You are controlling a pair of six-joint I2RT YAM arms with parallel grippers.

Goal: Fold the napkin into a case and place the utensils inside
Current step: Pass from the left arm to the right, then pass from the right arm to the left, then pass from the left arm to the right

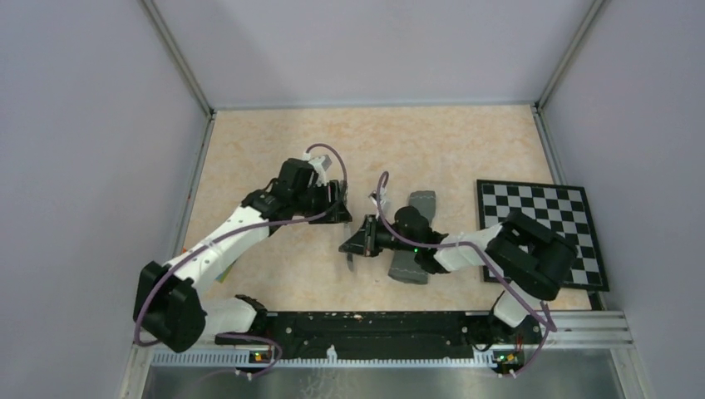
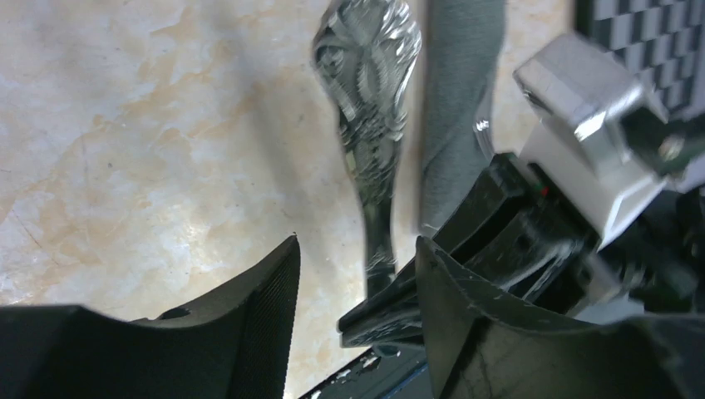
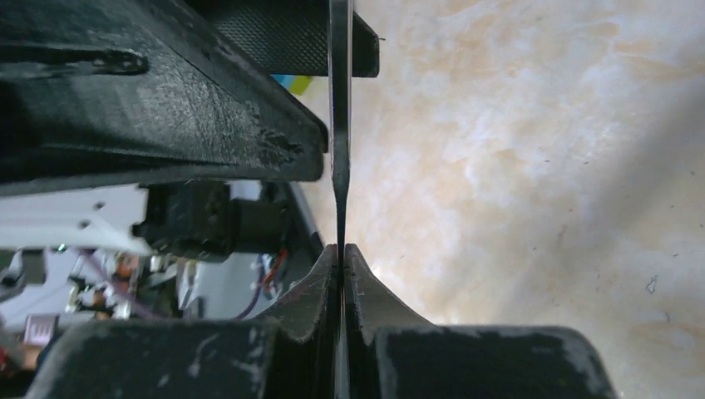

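1. Napkin (image 1: 422, 205) lies on the surface (image 1: 432, 141) as a narrow folded oblong, so the case (image 1: 409, 270) looks made. The right arm's wrist crosses above its middle. The checkered board (image 1: 544, 229) sits apart to its right.
2. Right end effector (image 3: 341, 253) is pinched tight on a thin silver utensil (image 2: 366, 91), which its own camera shows edge-on. It hangs just left of the case.
3. Left end effector (image 2: 357, 245) stands partly open. Its fingers (image 2: 249, 307) flank the same utensil's shaft with a gap on each side, so it grips nothing.
4. The utensil's ornate handle end is clear, but its working end is hidden, so I cannot tell knife from fork. I cannot find the second utensil.
5. My judgement is that the step in hand is loading the case, at a pass between arms where the right alone carries the utensil.
6. Next, the left should close on the utensil. The right should then open and let the utensil go while the left holds it. I cannot tell which end of the case is the mouth.
7. The free arm may need to lift the cloth's edge. Polished metal could swivel in so narrow a pinch.
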